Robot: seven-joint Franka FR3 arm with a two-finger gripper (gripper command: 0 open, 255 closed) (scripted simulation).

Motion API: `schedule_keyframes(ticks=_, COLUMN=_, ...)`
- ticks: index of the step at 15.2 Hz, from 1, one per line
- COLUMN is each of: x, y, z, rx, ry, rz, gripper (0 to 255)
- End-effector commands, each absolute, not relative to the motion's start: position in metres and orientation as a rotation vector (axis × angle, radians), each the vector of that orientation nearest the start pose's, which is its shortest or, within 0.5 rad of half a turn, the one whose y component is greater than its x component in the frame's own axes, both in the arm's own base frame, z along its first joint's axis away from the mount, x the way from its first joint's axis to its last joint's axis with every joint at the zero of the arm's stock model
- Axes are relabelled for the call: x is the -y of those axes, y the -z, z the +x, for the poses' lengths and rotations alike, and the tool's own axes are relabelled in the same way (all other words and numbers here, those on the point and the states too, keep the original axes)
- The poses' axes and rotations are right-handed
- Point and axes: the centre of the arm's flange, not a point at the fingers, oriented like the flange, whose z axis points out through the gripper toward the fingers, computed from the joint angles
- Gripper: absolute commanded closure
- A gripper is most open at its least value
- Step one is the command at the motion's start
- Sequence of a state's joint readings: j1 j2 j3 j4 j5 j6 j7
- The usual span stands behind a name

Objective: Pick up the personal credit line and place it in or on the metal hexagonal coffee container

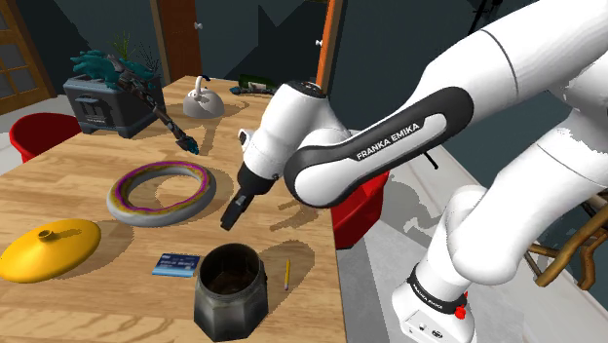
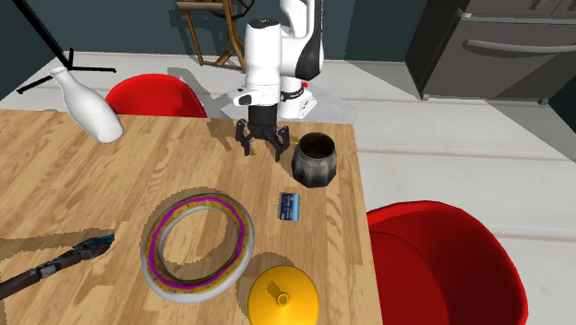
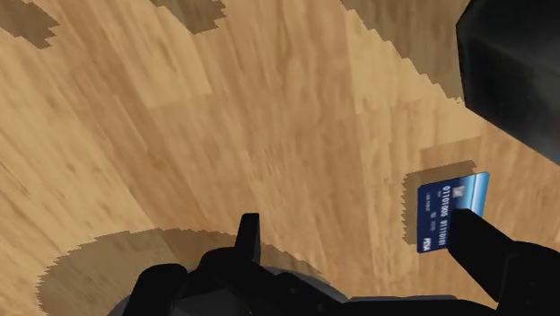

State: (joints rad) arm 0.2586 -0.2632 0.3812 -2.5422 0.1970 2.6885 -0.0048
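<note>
Hand [image 3: 354, 229] spread over table [image 3: 224, 108], blue card [image 3: 449, 211] lying flat just outside one fingertip [image 3: 476, 238], untouched.

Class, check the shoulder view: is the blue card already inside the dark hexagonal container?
No, the blue card lies flat on the wooden table beside the container, outside it.

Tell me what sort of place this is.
Probably a home kitchen or dining area: a wooden table with red chairs, a kettle on it, and a steel refrigerator-like appliance nearby.
</note>
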Motion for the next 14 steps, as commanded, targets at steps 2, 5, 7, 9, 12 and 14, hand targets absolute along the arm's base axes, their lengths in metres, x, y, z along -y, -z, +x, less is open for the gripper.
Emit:
schedule_keyframes(ticks=2, x=-0.306, y=-0.386, z=0.384, rx=0.801, ry=0.622, rz=-2.802, gripper=0)
schedule_keyframes(ticks=5, x=-0.338, y=-0.373, z=0.388, rx=0.882, ry=0.686, rz=-2.745, gripper=0)
schedule_keyframes(ticks=7, x=-0.359, y=-0.364, z=0.39, rx=0.935, ry=0.728, rz=-2.706, gripper=0)
schedule_keyframes(ticks=9, x=-0.381, y=-0.356, z=0.392, rx=0.987, ry=0.769, rz=-2.665, gripper=0)
schedule_keyframes(ticks=12, x=-0.396, y=-0.346, z=0.394, rx=1.02, ry=0.795, rz=-2.638, gripper=0)
schedule_keyframes(ticks=14, x=-0.4, y=-0.337, z=0.399, rx=1.02, ry=0.795, rz=-2.638, gripper=0)
